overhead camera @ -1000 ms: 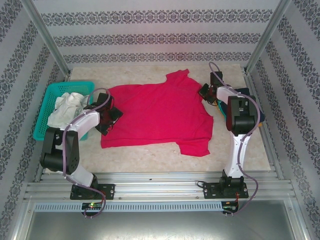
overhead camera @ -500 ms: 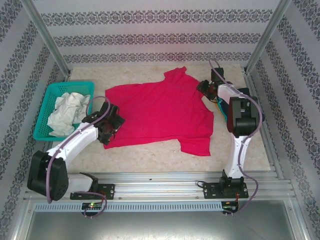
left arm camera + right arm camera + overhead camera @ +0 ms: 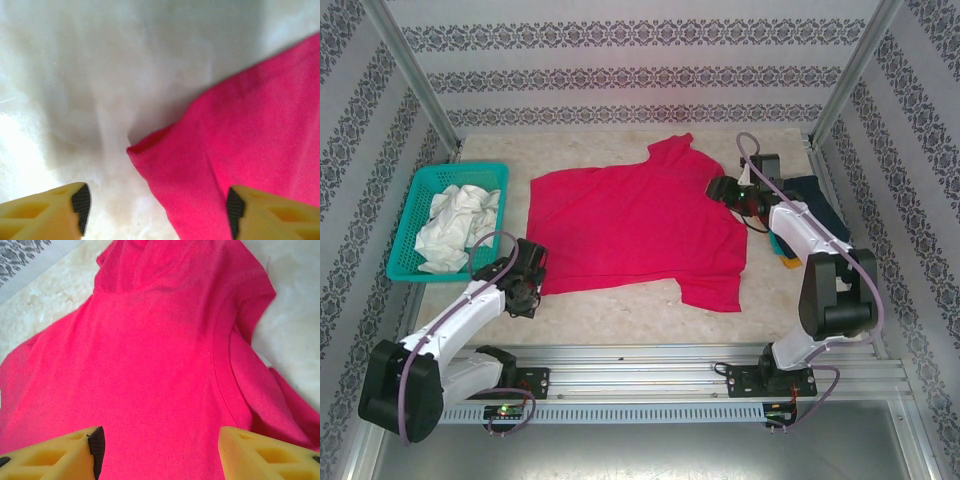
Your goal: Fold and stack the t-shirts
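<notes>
**Hovering over a spread shirt, both grippers risk a crooked first fold**

Across the pale marbled table (image 3: 620,312) the crimson-pink t-shirt (image 3: 640,230) lies flat at the centre, collar toward the far right. The teal mesh basket (image 3: 420,190) of white cloth (image 3: 455,225) sits at the left edge, and a navy blue t-shirt (image 3: 817,192) lies at the right. The right gripper (image 3: 160,445) hangs over the shoulder area, jaws apart and holding nothing. With no edge between its fingers, a pinch here would likely bunch the cloth. The left gripper (image 3: 157,205), also open and empty, straddles the hem corner (image 3: 137,150). That tip looks slightly rolled, so closing may catch only the curl and slip. One arm gripping before the other could drag the shirt askew.
</notes>
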Robot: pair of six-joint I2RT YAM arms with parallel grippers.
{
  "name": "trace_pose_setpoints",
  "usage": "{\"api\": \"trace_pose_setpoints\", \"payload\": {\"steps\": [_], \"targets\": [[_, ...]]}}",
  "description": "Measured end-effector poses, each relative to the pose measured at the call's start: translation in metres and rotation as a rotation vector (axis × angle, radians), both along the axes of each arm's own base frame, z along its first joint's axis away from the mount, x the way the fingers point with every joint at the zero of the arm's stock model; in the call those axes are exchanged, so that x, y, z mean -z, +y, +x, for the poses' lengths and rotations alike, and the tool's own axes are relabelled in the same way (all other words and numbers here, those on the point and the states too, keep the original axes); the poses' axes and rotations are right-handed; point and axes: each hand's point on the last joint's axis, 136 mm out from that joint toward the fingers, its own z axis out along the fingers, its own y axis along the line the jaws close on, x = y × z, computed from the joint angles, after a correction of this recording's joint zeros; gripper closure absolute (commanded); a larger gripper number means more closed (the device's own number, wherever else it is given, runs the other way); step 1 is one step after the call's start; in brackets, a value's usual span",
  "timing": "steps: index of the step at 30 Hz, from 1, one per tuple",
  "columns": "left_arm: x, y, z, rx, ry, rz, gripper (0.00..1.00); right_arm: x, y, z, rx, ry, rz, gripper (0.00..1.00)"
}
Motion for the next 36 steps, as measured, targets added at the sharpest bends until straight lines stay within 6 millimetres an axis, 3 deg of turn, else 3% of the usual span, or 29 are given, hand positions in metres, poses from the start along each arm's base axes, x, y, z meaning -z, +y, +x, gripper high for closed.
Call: {"api": "trace_pose_setpoints", "payload": {"steps": [6, 13, 23, 26, 31, 36], "targets": [[0.005, -0.001, 0.011, -0.055, -0.011, -0.04, 0.53, 0.006, -0.001, -0.017, 0.0, 0.02, -0.001, 0.38], [0.02, -0.002, 0.013, -0.101, 0.006, -0.069, 0.59, 0.003, -0.002, -0.022, -0.008, 0.014, -0.005, 0.38], [0.029, -0.001, 0.024, -0.144, 0.014, -0.091, 0.95, -0.004, -0.009, -0.031, -0.008, 0.012, -0.001, 0.38], [0.028, -0.002, 0.026, -0.138, 0.011, -0.094, 1.0, -0.013, -0.011, -0.041, -0.003, 0.003, -0.002, 0.38], [0.023, 0.0, 0.019, -0.136, 0.019, -0.092, 1.0, -0.025, -0.025, -0.078, 0.045, 0.016, -0.03, 0.4], [0.018, 0.0, 0.009, -0.121, 0.035, -0.094, 1.0, -0.013, -0.037, -0.135, 0.087, 0.118, -0.056, 0.39]]}}
